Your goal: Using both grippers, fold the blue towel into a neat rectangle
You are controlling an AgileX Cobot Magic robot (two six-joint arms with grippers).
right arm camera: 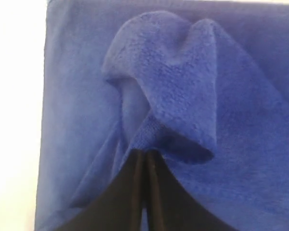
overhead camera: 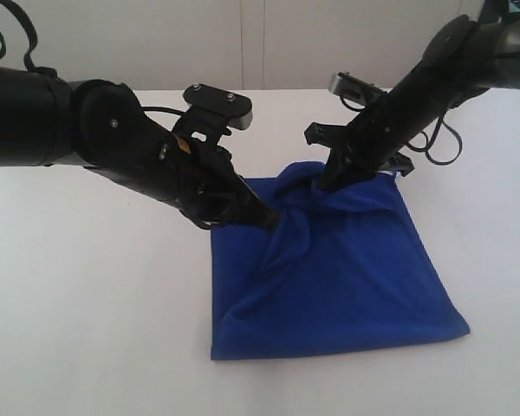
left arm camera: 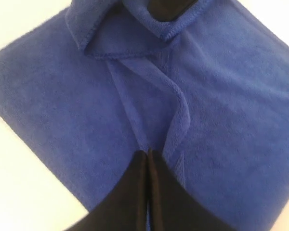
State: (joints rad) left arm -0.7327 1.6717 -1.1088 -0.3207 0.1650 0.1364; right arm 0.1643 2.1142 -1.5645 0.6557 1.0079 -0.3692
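Exterior view: blue towel squarish, far edge bunched.

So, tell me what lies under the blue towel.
The blue towel rests on the white table, which shows all around it. Anything else beneath the cloth is covered.

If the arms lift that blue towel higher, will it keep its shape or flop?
Probably flops: the blue towel drapes in soft folds from where the right gripper pinches it. Likely light, since a small fingertip pinch holds its edge up. Its fuzzy pile looks grippy, so slipping out seems unlikely.
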